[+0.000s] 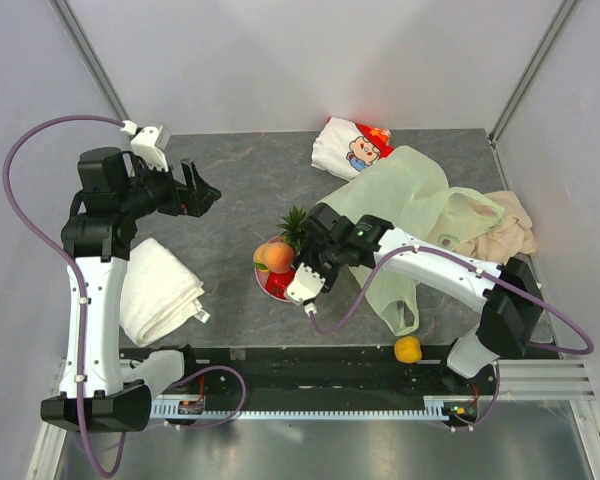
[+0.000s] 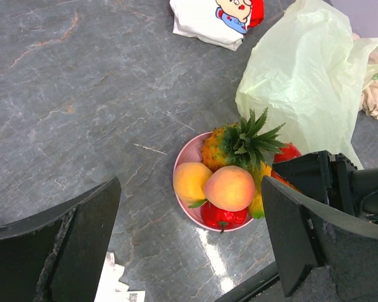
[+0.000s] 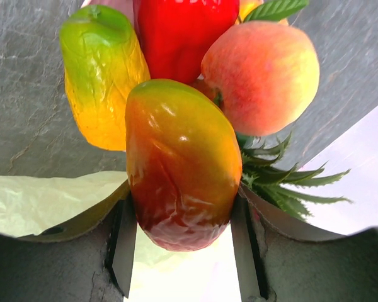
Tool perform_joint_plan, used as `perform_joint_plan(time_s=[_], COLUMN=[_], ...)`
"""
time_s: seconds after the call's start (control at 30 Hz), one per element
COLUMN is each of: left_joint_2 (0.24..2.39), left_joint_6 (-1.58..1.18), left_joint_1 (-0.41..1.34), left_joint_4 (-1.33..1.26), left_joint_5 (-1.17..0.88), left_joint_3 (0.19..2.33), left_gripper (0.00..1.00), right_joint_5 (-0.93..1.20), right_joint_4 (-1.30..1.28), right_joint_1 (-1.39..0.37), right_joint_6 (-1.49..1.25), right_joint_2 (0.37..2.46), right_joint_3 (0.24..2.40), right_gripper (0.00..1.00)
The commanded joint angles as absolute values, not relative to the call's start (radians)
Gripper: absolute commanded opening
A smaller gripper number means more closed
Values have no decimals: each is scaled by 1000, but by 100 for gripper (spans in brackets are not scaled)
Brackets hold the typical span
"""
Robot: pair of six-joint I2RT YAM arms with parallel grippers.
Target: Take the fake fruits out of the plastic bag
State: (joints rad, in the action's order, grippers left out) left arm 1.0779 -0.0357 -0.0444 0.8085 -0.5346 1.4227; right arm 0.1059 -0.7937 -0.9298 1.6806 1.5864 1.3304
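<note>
My right gripper (image 1: pixel 310 270) (image 3: pixel 183 214) is shut on the yellow-red mango (image 3: pixel 179 163) and holds it at the pink plate (image 1: pixel 263 285), close against the fruits lying there. On the plate are a peach (image 2: pixel 230 187) (image 3: pixel 261 75), a red pepper-like piece (image 2: pixel 222 216) (image 3: pixel 183 31), a pineapple (image 2: pixel 230 146) with a green crown (image 1: pixel 295 225), a yellow-orange fruit (image 2: pixel 190 181) and a yellow-green fruit (image 3: pixel 101 75). The pale-green plastic bag (image 1: pixel 410 200) (image 2: pixel 302 82) lies in loose folds behind my right arm. My left gripper (image 1: pixel 202 197) (image 2: pixel 192 239) is open and empty, raised at the left.
An orange (image 1: pixel 408 349) lies near the front edge on the right. A folded white towel (image 1: pixel 160 290) lies at the front left. The cartoon-printed pouch (image 1: pixel 352 147) sits at the back. A beige cloth (image 1: pixel 515 225) lies under the bag at the right.
</note>
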Motion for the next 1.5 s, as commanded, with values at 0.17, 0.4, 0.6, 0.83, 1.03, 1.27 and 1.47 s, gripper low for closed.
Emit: perform_joint_plan(time_s=[0.17, 0.4, 0.6, 0.83, 1.03, 1.27, 1.47], left_joint_2=[1083, 1083, 1077, 1085, 1089, 1092, 1095], left_joint_6=[-21, -21, -23, -28, -28, -37, -28], left_joint_1=[-51, -49, -49, -51, -49, -49, -49], left_joint_4=[778, 779, 779, 778, 778, 769, 765], left_joint_5=[-594, -604, -617, -637, -646, -660, -663], left_joint_3=[1437, 1437, 1425, 1425, 1425, 1417, 1422], left_gripper=[99, 99, 99, 99, 99, 99, 99], right_joint_5=[170, 161, 123, 97, 94, 78, 78], right_joint_4=[-776, -784, -788, -787, -788, -796, -850], right_joint_1=[-939, -957, -960, -960, -962, -960, -960], right_joint_6=[1715, 1703, 1698, 1680, 1664, 1654, 1641], right_joint_2=[1632, 1661, 1664, 1669, 1664, 1643, 1599], right_joint_3=[1387, 1397, 1379, 1374, 1379, 1373, 1391], right_gripper=[31, 37, 53, 98, 98, 98, 98])
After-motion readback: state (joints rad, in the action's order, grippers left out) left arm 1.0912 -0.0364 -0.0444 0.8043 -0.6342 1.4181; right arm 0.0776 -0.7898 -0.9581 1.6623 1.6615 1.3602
